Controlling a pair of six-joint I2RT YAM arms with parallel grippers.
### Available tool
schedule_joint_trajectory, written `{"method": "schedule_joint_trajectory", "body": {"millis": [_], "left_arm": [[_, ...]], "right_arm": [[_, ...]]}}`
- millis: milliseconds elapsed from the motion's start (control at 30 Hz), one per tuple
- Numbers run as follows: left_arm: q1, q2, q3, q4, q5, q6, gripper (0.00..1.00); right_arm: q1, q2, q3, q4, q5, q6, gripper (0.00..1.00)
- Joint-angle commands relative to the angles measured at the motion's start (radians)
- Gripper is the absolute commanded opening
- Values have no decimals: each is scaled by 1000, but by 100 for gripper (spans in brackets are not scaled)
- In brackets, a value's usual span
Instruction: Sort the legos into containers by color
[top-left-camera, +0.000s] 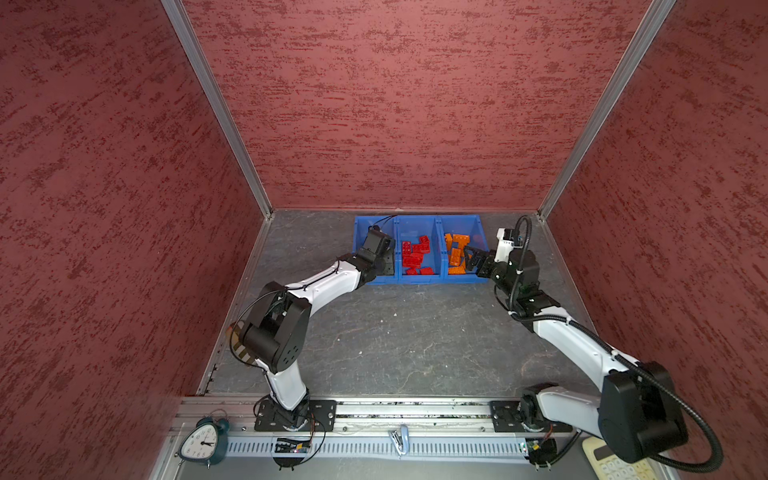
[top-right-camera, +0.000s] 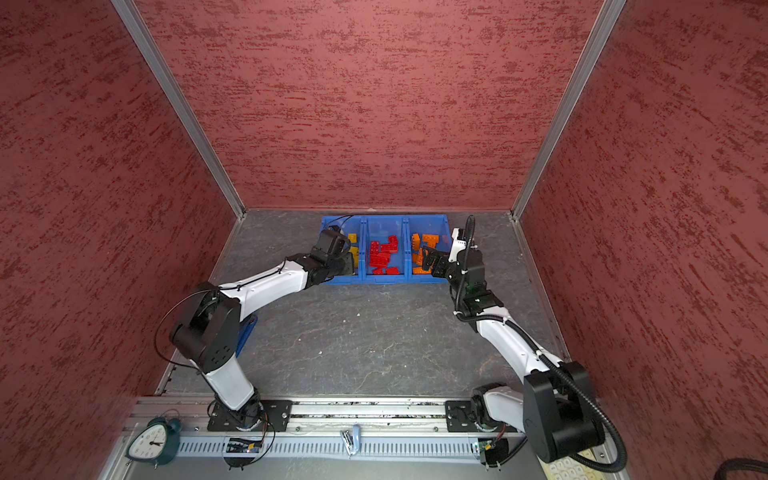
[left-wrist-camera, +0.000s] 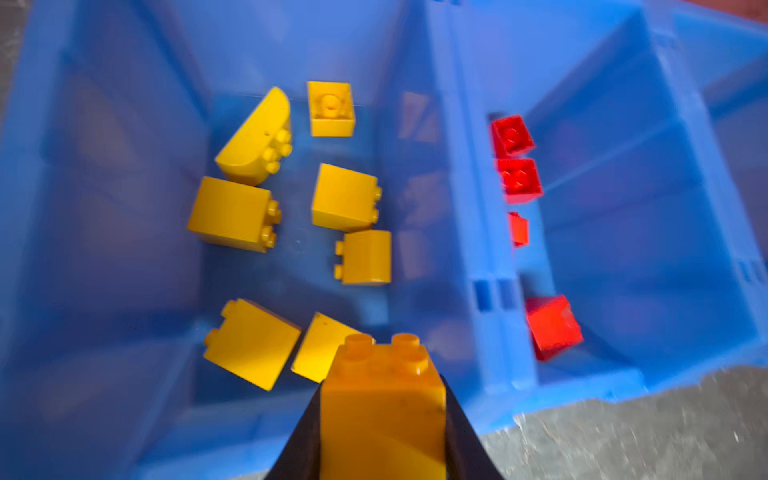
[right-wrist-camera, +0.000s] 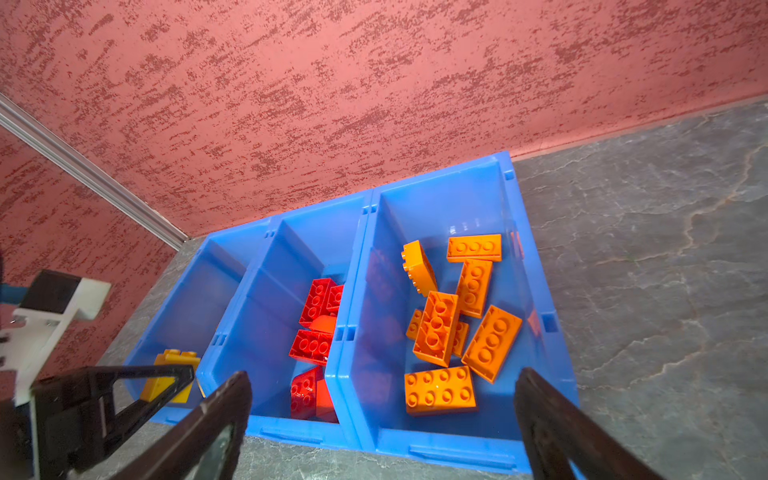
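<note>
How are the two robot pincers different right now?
The left pincer is shut on a yellow brick; the right pincer is open and empty. The left pincer hangs over the bin of yellow bricks, the right pincer over the bin of orange bricks. Both are black.

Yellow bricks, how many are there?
8. Seven yellow bricks lie loose in the left bin; the eighth brick is gripped in the left claw over it. More may hide beneath that brick.
</note>
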Motion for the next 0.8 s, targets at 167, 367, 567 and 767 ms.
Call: {"method": "schedule_joint_trajectory", "body": {"millis": [167, 367, 567, 767], "left_arm": [[40, 175, 229, -134, -103, -47, 20], [40, 237, 346, -217, -141, -31, 45], [14, 142, 284, -133, -114, 45, 79], [-46, -129, 17, 51, -197, 93, 86]], "right_arm": [[-4, 9, 38, 3, 34, 15, 99], [-4, 7, 42, -28, 65, 11, 99], [-4, -23, 10, -31, 122, 13, 99], [-5, -97, -63, -14, 307, -24, 99]]}}
